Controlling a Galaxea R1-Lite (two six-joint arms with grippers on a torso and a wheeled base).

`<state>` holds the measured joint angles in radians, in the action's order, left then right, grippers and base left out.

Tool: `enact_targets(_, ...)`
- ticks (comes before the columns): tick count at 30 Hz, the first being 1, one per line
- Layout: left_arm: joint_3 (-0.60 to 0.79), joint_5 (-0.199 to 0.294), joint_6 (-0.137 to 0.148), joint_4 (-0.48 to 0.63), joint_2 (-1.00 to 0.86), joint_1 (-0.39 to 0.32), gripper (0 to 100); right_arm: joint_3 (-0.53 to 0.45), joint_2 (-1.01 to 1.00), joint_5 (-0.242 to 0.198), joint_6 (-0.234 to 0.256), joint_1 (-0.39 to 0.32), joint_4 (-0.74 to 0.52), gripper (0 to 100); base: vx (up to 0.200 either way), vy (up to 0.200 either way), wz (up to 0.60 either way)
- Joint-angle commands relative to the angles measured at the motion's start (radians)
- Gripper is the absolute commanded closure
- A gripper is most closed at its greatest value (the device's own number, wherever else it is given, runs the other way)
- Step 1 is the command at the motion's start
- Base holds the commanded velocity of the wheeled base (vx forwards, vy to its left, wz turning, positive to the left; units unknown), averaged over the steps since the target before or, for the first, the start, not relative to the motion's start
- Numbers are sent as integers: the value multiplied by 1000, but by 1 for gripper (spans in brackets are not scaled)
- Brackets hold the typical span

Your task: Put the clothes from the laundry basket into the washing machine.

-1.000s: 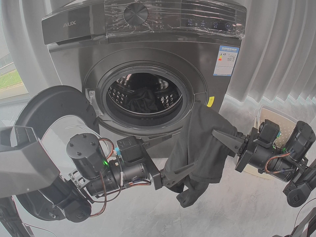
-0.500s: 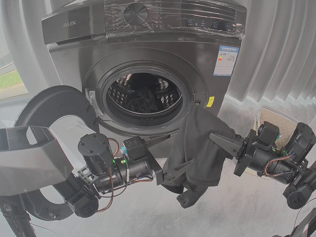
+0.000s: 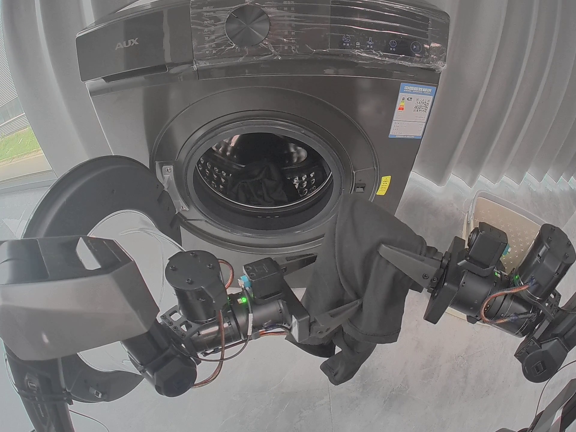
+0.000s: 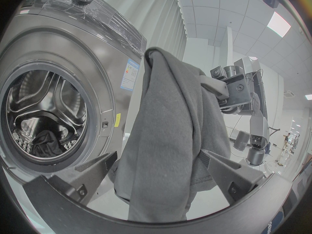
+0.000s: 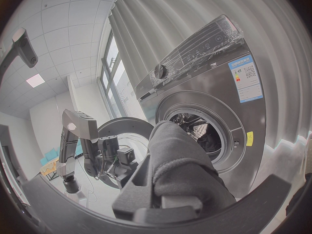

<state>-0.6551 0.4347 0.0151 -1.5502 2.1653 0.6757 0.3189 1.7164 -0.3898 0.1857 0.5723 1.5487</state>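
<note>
Head view, centre-right: a dark garment (image 3: 360, 265) hangs before the washer (image 3: 144, 109) — soft, limp and light, best pinched at a bunched fold. The right gripper (image 3: 408, 259) is clamped on its top. The left gripper (image 3: 336, 280) gapes wide around the lower cloth, gripping nothing. A label (image 3: 411, 110) sits upper right — print unread.

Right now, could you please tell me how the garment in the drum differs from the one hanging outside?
The hanging garment is in the air before the washing machine, draped long; the garment in the drum lies bunched low inside. The hanging garment shows larger than the garment in the drum. Both are dark cloth.
</note>
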Motion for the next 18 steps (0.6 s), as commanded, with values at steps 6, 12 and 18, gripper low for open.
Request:
enact_targets(6,-181,1,-3,-1,146,33,0,5,2,2,3,9,1,100,0,0,0)
enact_targets(12,-193,-1,-3,-1,177,50,0,25,-4,3,17,4,1,100,0,0,0)
enact_targets(18,-235,-7,-6,1,179,39,0,22,-4,3,29,6,1,100,0,0,0)
